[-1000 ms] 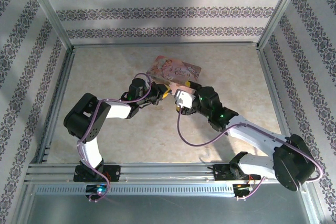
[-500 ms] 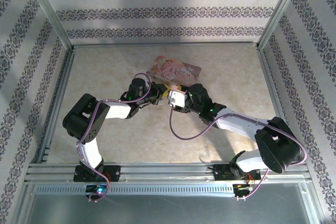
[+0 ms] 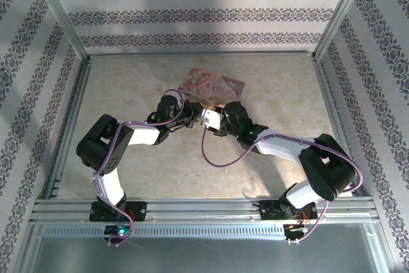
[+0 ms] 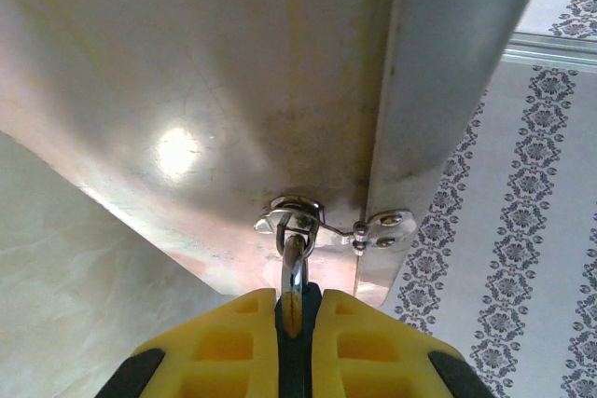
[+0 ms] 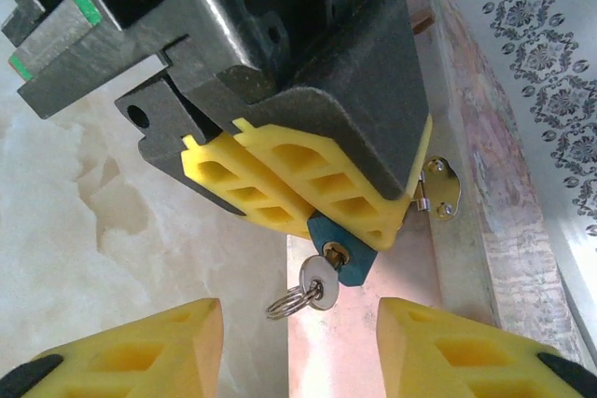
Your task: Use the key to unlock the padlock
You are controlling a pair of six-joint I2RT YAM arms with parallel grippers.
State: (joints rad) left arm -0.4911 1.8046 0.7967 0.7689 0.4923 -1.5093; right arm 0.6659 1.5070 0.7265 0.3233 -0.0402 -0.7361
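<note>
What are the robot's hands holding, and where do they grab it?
Left gripper pinches the padlock by its body; right gripper is open, holding nothing.

Most of the padlock [image 5: 343, 261] is buried between the left claw's [image 4: 297, 303] yellow pads [image 5: 308, 188]; just its blue end and shackle poke out. The key's [image 5: 318, 284] blade is sunk in the keyhole. The right claw's [image 5: 298, 312] fingers [image 5: 140, 351] run off the picture's lower edge. From above, lock and key are too small to make out.

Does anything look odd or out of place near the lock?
Only mildly: the key sits unheld in the padlock, its ring dangling, while the right gripper is open below. The left gripper clamps the padlock.
</note>
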